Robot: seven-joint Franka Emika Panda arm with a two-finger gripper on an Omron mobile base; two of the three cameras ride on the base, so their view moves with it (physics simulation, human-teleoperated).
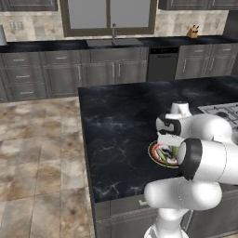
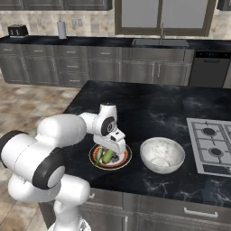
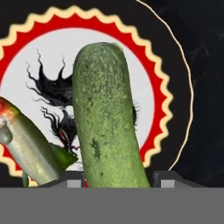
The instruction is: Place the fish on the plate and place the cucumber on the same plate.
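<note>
Showing no writing: plate [image 3: 151,74], cucumber [image 3: 107,118].

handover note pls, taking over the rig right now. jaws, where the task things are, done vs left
Gripper: low over the plate, jaws either side of the cucumber; whether they are gripping it or have let go, I cannot tell.
Fish: already lying on the plate, beside the cucumber.
Cucumber: over the plate's centre, next to the fish; the right base view shows it down at the plate.
Done: fish placed.
Left: confirm the cucumber rests on the plate, open fully, lift clear.
White bowl sits right of the plate, not involved.
</note>
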